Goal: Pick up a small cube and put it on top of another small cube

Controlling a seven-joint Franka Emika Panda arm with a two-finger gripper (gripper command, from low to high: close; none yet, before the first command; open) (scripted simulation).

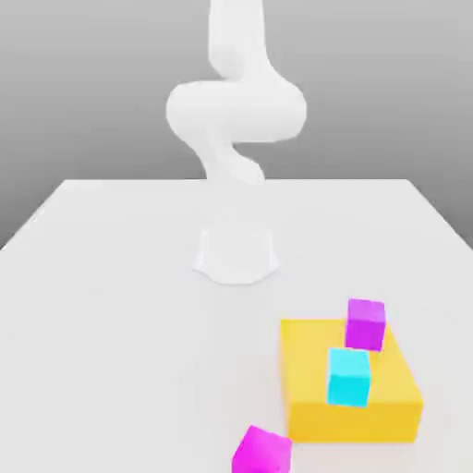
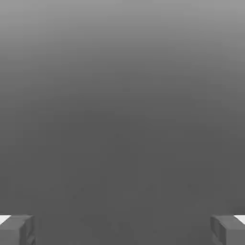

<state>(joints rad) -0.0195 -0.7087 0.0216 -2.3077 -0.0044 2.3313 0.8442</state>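
Found at the bottom of the exterior view, small magenta cube (image 1: 262, 453): bright, plain, turned cornerwise, partly cut off by the frame. Set near the front left corner of a broad yellow block (image 1: 351, 422), as seen there; impossible to tell whether touching. Placed on that block, toward its back right, a purple cube (image 1: 366, 326); in front of it, by the block's front edge, a cyan cube (image 1: 348, 378). Spread beneath, a smooth white desk (image 1: 120, 342), backed by plain grey (image 1: 92, 92). Mounted farther back, a white arm (image 1: 236, 111). Opened wide in the hand view, claw (image 2: 123, 230), gripping nothing.
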